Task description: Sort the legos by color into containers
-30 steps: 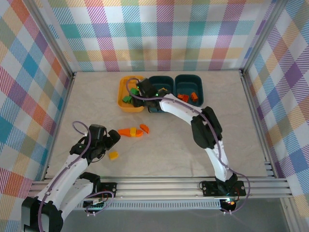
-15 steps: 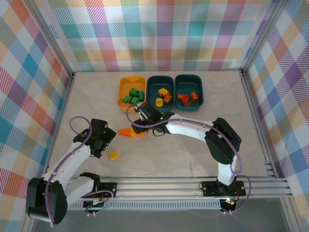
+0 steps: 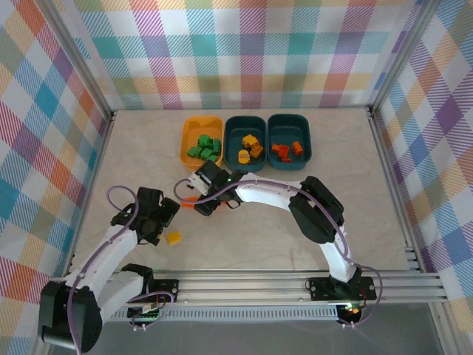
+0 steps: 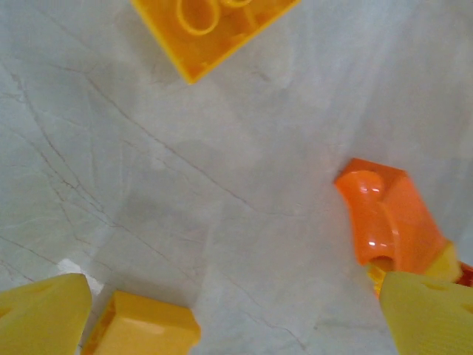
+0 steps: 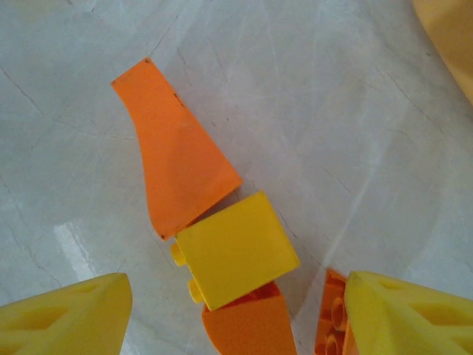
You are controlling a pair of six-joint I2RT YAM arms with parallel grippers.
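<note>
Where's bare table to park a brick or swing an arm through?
Free: the broad table stretch right of the right arm, nearer than the teal bins; also the far-left corner beside the yellow-orange bin. Crowded: centre-left, right gripper over the orange and yellow bricks, left gripper beside a loose yellow brick.

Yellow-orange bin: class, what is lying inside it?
Inside the yellow-orange bin lies a cluster of green bricks, and no other colour shows. They overlap, so their exact number and anything beneath them cannot be seen.
</note>
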